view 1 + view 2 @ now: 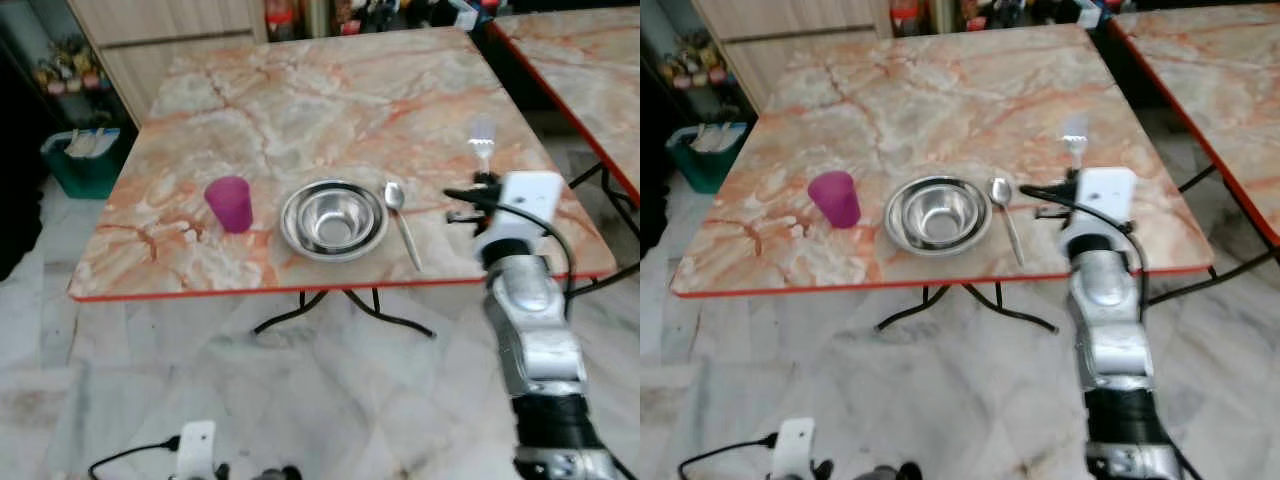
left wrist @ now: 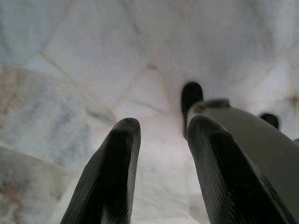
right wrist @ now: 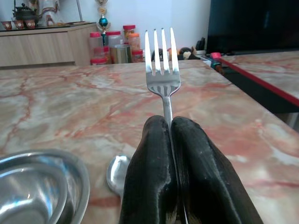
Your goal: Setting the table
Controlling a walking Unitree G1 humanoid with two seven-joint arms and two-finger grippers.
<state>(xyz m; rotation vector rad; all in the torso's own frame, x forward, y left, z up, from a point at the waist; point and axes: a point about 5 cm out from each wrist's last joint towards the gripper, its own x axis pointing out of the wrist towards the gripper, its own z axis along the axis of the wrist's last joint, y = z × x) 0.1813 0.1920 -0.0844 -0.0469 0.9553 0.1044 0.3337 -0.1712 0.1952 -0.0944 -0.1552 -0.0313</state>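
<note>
A marble-topped table point(image 1: 300, 110) carries a purple cup point(image 1: 230, 203), a steel bowl point(image 1: 333, 218) and a spoon point(image 1: 402, 225) in a row near its front edge. My right gripper point(image 3: 170, 123) is shut on the handle of a silver fork point(image 3: 162, 60). It holds the fork above the table just right of the spoon, tines pointing away from me. From the head, the fork point(image 1: 482, 135) sticks out past the right gripper point(image 1: 481, 182). My left gripper point(image 2: 161, 126) hangs idle and open over the pale floor.
A second marble table point(image 1: 590, 60) stands close on the right, with a narrow gap between. A green bin point(image 1: 85, 160) and a wooden cabinet point(image 1: 170, 40) sit at the left. Jars point(image 3: 112, 44) line the far side. Marble floor lies in front.
</note>
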